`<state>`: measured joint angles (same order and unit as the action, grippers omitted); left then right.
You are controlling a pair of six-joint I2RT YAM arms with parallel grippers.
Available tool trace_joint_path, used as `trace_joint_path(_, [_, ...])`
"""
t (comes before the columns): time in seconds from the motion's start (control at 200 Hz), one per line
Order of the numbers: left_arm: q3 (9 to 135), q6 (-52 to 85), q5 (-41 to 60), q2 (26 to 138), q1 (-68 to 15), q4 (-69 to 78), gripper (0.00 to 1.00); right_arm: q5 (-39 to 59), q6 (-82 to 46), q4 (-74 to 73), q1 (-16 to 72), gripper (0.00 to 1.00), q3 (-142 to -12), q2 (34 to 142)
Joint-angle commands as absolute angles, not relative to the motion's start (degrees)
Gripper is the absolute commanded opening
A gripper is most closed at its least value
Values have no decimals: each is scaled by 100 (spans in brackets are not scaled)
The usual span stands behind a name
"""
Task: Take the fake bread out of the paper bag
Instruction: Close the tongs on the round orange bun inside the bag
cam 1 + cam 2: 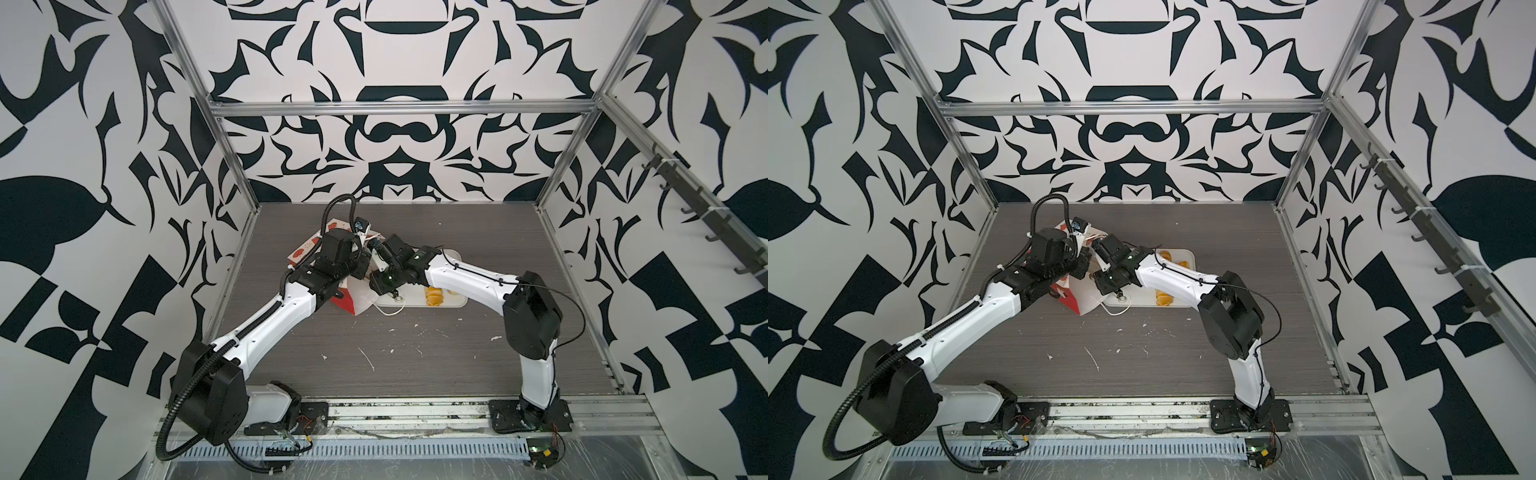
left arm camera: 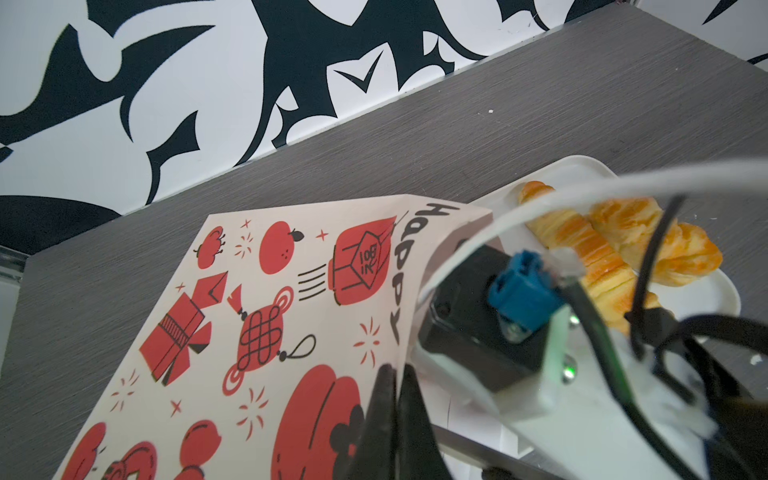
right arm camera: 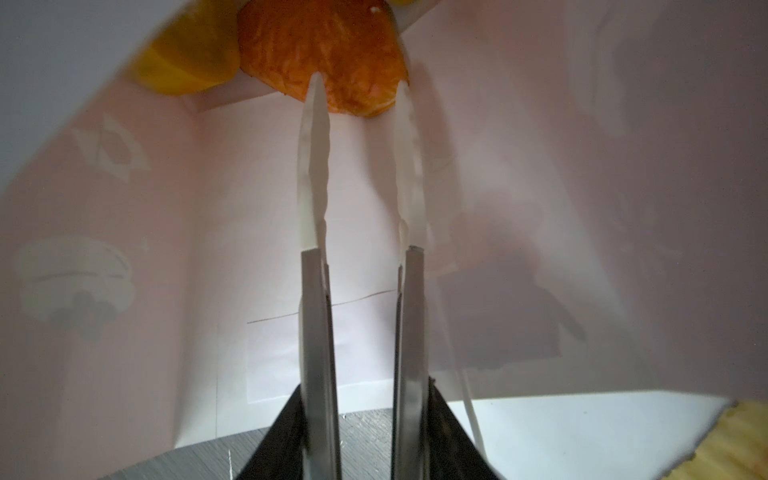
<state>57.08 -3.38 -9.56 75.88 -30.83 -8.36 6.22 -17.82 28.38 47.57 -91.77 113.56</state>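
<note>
spanning walls [image 1: 395, 145]: black-white pattern | table [image 1: 415, 353]: grey woodgrain, white-flecked | paper bag [image 1: 305, 249] mid-table

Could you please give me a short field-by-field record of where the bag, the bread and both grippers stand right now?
paper bag: on its side on the table, mouth toward the tray
left gripper: shut on the paper bag's edge
right gripper: inside the bag, jaws apart, tips at the orange pastry; contact unclear
bread in bag: orange pastry and yellow pastry, at the far end
bread on tray: twisted stick, croissant, third piece
</note>
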Motion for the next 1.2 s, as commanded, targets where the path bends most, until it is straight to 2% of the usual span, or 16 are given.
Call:
trace_joint_path(0.0, [5668, -256, -811, 7408, -3085, -712, 0, 750, -1903, 2614, 4720, 44, -9501, 11372])
trace_joint_path(0.525, [5626, -176, -703, 7450, -3085, -573, 0, 1046, -2104, 2474, 4719, 43, -9646, 11671])
trace_joint_path(0.745, [5591, -136, -712, 7403, -3085, -554, 0, 1134, -2109, 2393, 4718, 36, -9626, 11681])
trace_joint_path(0.955, [5546, -141, -755, 7348, -3085, -589, 0, 1184, -2112, 2306, 4713, 25, -9547, 11637])
trace_joint_path(1.195, [5554, -167, -831, 7345, -3085, -633, 0, 1178, -2136, 2215, 4711, 17, -9402, 11489])
